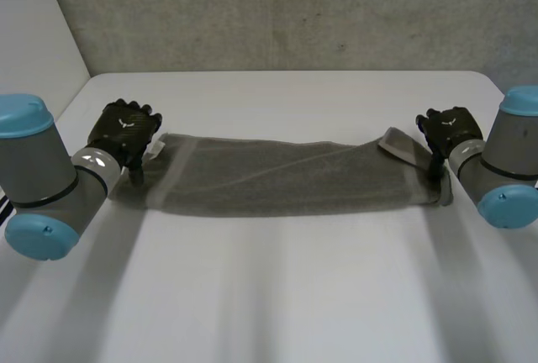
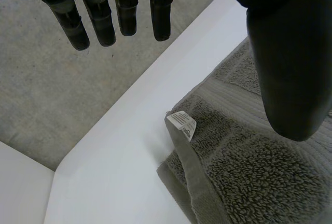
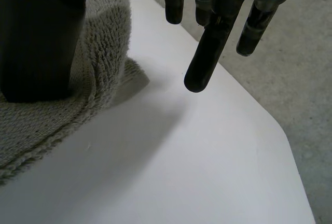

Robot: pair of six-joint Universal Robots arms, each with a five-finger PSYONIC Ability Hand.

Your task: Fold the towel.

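A grey towel (image 1: 286,174) lies folded into a long strip across the white table (image 1: 277,296), reaching from one hand to the other. My left hand (image 1: 126,132) is at its left end, open. Its straight fingers (image 2: 104,22) reach past the towel's (image 2: 249,172) edge, and its thumb hangs just above the cloth, near a white label (image 2: 182,124) on the upturned corner. My right hand (image 1: 450,132) is at the right end, open too. Its fingers (image 3: 207,58) are straight over bare table, and its thumb rests on the towel's (image 3: 98,42) curled-up edge.
A grey wall (image 1: 294,10) stands behind the table's far edge. The table's rounded far corners lie close beyond both hands, with grey floor (image 2: 78,94) past them. Bare table stretches in front of the towel.
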